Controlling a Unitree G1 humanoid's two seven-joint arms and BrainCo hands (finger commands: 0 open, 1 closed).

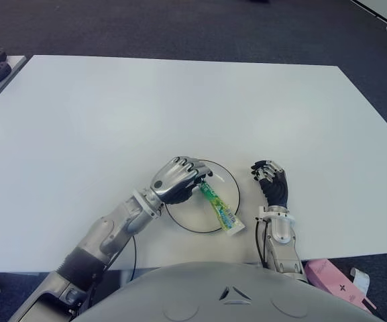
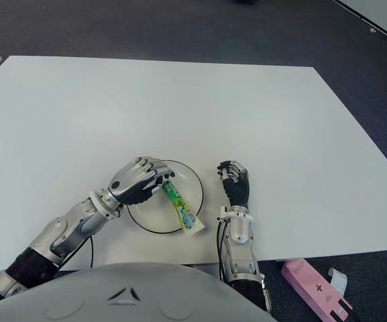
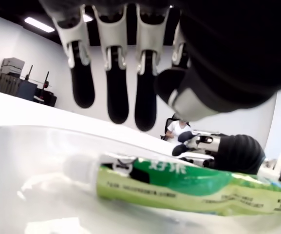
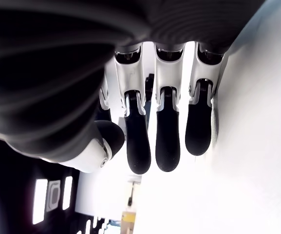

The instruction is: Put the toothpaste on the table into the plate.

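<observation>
Toothpaste (image 1: 220, 208) across plate (image 1: 230, 182) rim, white table (image 1: 180, 100); left hand (image 1: 176, 180) fingers apparently loose; dark carpet (image 1: 180, 27).

An office-like lab: white table (image 1: 180, 100) on dark carpet (image 1: 180, 27), ceiling strip lights (image 3: 38, 24), stacked equipment (image 3: 13, 78) along wall.

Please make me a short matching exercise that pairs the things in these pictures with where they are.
Things:
1. toothpaste
2. left hand
3. right hand
4. pink box

Places:
A. beyond the table's near edge, on the robot's right
B. over the plate's left rim, fingers open
C. lying across the plate, one end past its near rim
D. right of the plate, holding nothing

Pairs: 1-C, 2-B, 3-D, 4-A
</observation>
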